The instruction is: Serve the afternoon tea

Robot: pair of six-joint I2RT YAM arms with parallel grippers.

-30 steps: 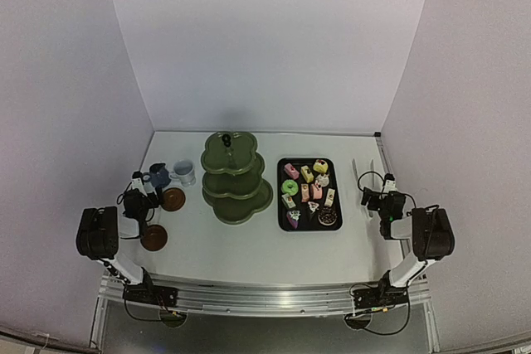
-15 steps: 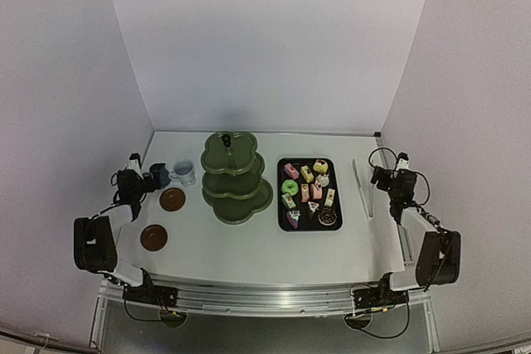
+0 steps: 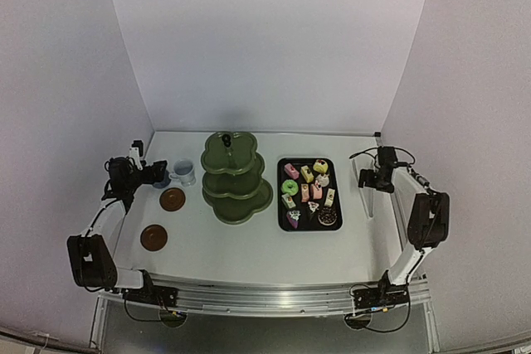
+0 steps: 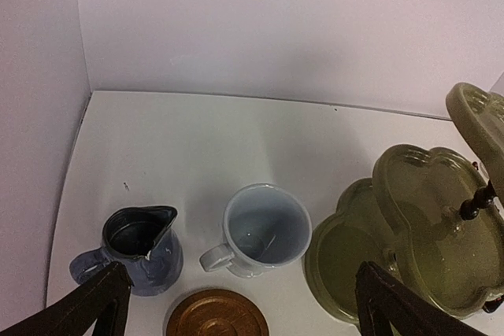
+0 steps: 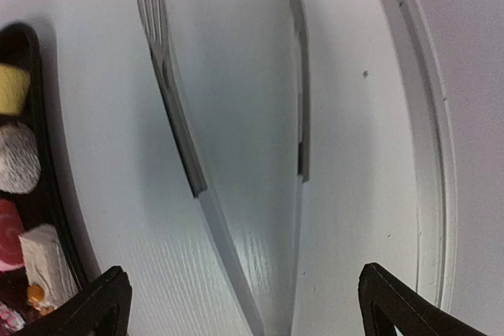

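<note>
The olive-green three-tier stand point(image 3: 235, 176) stands mid-table with bare tiers; it also shows in the left wrist view point(image 4: 417, 234). Small colourful cakes and doughnuts point(image 3: 308, 193) lie on the black tray point(image 3: 280, 196). The dark-blue jug point(image 3: 163, 178) point(image 4: 142, 251) and white cup point(image 3: 184, 172) point(image 4: 265, 230) stand together at the left, both empty. One brown saucer point(image 3: 172, 199) point(image 4: 216, 316) lies just in front of them, a second point(image 3: 153, 237) nearer the front edge. My left gripper point(image 3: 154, 173) point(image 4: 242, 293) is open and empty, above the jug and cup. My right gripper point(image 3: 367, 180) point(image 5: 244, 293) is open and empty, above the metal tongs.
The metal tongs point(image 3: 365, 192) point(image 5: 177, 116) lie spread open on the table right of the tray, whose edge and a few cakes point(image 5: 16, 155) show at the left of the right wrist view. White walls close the table at the back and both sides.
Both arms have unfolded and reached away from the front. The left gripper has moved back and left to the jug and cup; the right gripper has moved back and inward over the tongs.
</note>
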